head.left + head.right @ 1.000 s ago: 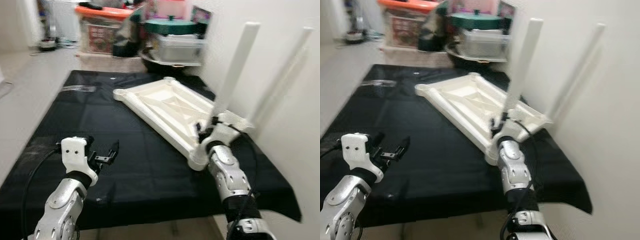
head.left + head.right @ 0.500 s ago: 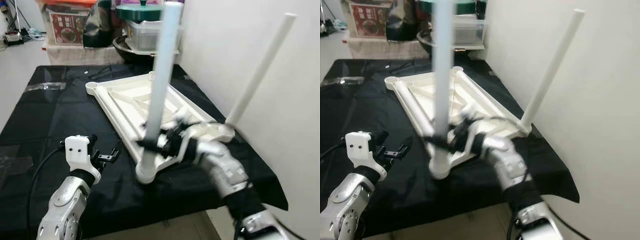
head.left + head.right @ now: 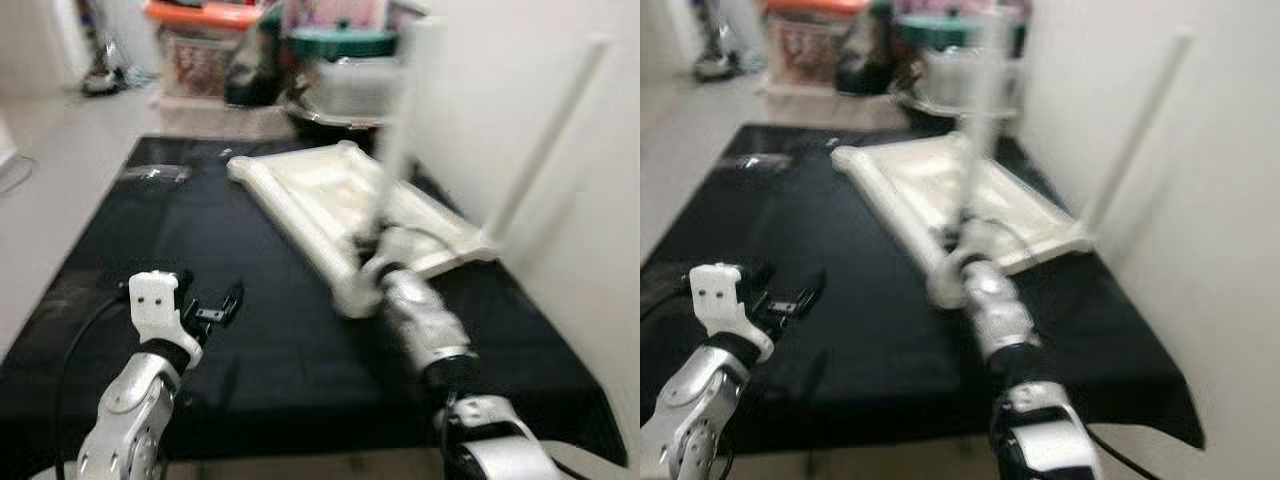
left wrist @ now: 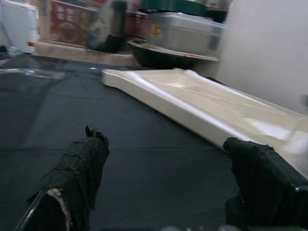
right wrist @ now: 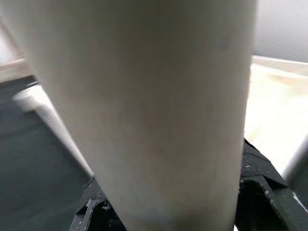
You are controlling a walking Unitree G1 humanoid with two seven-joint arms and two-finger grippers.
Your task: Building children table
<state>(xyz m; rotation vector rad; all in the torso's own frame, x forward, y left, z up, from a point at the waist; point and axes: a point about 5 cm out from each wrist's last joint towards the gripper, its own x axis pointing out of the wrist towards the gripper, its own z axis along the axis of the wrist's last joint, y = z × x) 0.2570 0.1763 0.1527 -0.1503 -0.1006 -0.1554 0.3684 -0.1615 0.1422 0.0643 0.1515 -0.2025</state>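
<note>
An upturned white table top (image 3: 320,195) lies on a black cloth (image 3: 150,240). My right gripper (image 3: 378,243) is shut on a white table leg (image 3: 402,120) low down, by the top's near corner; the leg stands nearly upright and blurred. In the right wrist view that leg (image 5: 144,96) stands between the black fingers (image 5: 262,202). A second leg (image 3: 548,135) stands upright at the top's right corner, against the wall. My left gripper (image 3: 215,308) hovers open over the cloth, left of the top, holding nothing; its fingers (image 4: 77,178) frame bare black cloth.
Behind the cloth stand a bin with an orange lid (image 3: 200,18), a pot with a green lid (image 3: 345,45) and other clutter. A white wall (image 3: 600,260) runs close along the right. A small clear bag (image 3: 155,173) lies at the cloth's far left. Bare floor (image 3: 50,170) is on the left.
The head camera swung right and back left, and the picture is blurred now. My right gripper keeps its hold on the leg. The left gripper stays open in place.
</note>
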